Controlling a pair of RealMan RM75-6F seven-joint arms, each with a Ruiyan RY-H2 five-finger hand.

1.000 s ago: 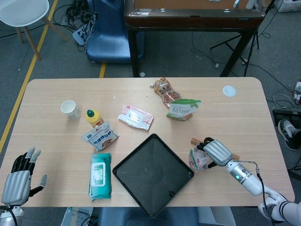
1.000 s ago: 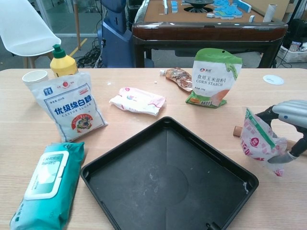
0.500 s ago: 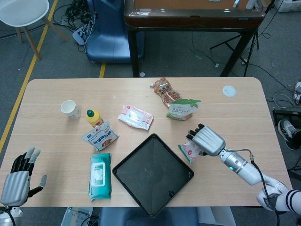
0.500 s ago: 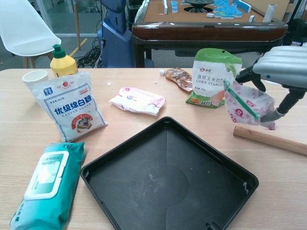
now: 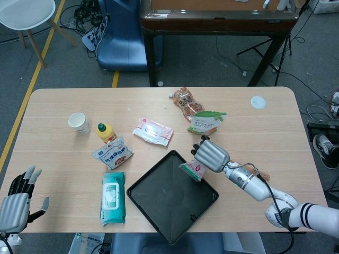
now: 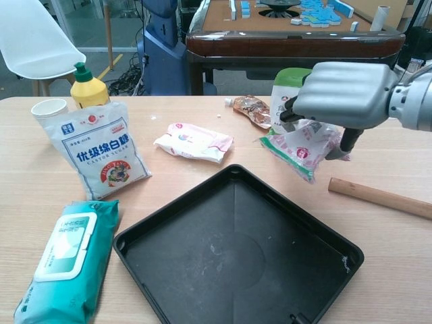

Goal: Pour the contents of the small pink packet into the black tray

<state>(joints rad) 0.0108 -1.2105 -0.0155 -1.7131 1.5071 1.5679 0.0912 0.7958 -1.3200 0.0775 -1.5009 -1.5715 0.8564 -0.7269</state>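
Chest view hides left hand [image 5: 15, 207].

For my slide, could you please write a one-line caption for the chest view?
The right robot hand holds the small pink packet tilted over the far corner of the black tray.

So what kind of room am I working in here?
Probably a lab or office workspace, not a kitchen: grey carpet with loose cables, a yellow floor line, and a mahjong-style table behind the wooden table.
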